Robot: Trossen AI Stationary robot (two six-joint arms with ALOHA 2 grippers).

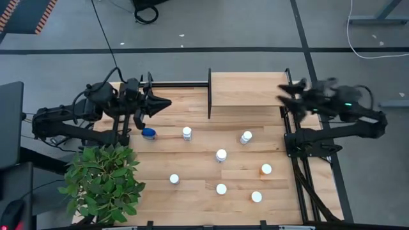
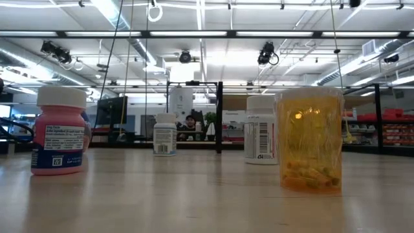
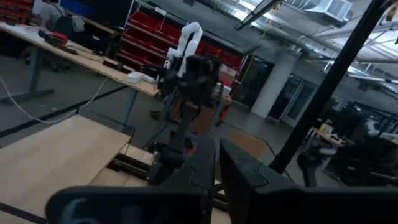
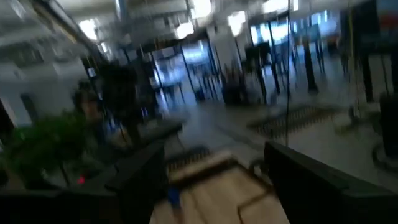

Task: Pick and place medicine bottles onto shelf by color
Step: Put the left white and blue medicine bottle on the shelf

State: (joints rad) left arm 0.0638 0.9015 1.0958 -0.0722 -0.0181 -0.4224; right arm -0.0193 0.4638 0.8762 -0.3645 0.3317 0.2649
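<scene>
Waiting to begin: no bottle has been shelved yet.
All medicine bottles [image 1: 221, 155] are seen standing on the table [image 1: 192, 172]; the shelf [image 1: 246, 89] lies bare, left gripper [image 1: 165, 102] narrowed, right gripper [image 1: 285, 93] spread wide, nothing held.

8 scattered bottles [image 1: 221, 155] dotting table, plant [image 1: 105, 179] crowding corner

Left tool [image 3: 214, 177] is seen closed, raised above the shelf [image 3: 56, 155]; the right arm [image 3: 186, 93] is seen beyond, against red racks [image 3: 146, 40].
</scene>
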